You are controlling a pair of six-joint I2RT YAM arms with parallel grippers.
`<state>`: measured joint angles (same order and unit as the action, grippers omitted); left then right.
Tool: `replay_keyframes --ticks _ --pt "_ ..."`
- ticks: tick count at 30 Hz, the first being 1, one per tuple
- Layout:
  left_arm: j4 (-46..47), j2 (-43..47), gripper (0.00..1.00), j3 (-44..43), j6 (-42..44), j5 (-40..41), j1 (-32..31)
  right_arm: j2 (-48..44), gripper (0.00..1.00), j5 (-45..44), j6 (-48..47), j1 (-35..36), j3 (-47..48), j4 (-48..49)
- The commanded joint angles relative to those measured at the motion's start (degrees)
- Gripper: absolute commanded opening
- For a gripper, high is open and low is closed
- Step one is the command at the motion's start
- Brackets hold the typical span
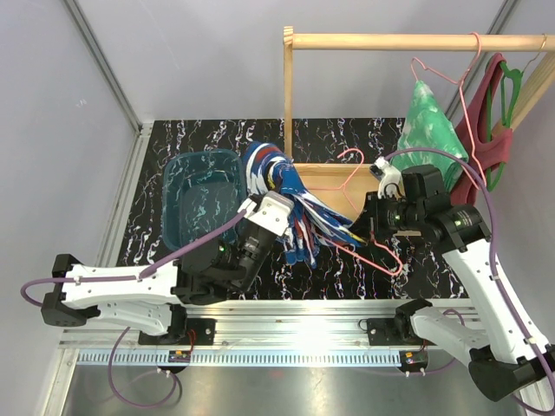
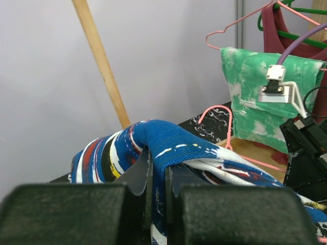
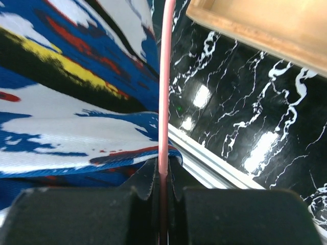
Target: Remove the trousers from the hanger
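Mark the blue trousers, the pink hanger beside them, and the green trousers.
blue trousers [image 2: 173,140]: left wrist view, top of the bunched fold.
pink hanger [image 3: 164,76]: right wrist view, straight run of its wire.
green trousers [image 1: 429,130]: top view, middle of the hanging cloth.

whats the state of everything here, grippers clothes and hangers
left gripper: shut on blue trousers
right gripper: shut on pink hanger
blue trousers: bunched, off the wooden rail, against that hanger
green trousers: hanging from rail on second pink hanger
maroon top: hanging on green hanger
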<state>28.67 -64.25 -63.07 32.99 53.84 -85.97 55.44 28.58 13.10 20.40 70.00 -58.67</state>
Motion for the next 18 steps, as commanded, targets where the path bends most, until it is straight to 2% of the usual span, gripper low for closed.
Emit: replay_keyframes --ticks 1,5,9,13,18 --pt "12.0 1.2 0.0 -4.4 4.2 -5.5 -0.1 0.0 0.0 -1.2 -1.1 2.3 -0.6 -0.3" --pt "23.2 3.8 0.0 -0.9 7.0 -3.8 -0.1 0.9 0.0 -8.7 0.9 3.5 -4.0 0.9" --pt "23.3 8.7 0.0 1.3 2.8 -6.4 -0.1 1.1 0.0 -11.5 3.9 3.4 -5.8 4.6" --pt "25.5 10.5 0.0 2.8 3.5 -5.5 -0.1 -0.2 0.0 -11.7 6.1 3.5 -8.0 10.1" --pt "24.9 11.8 0.0 4.2 7.0 -3.2 -0.1 -7.5 0.0 -4.9 8.0 3.5 -11.5 20.5"
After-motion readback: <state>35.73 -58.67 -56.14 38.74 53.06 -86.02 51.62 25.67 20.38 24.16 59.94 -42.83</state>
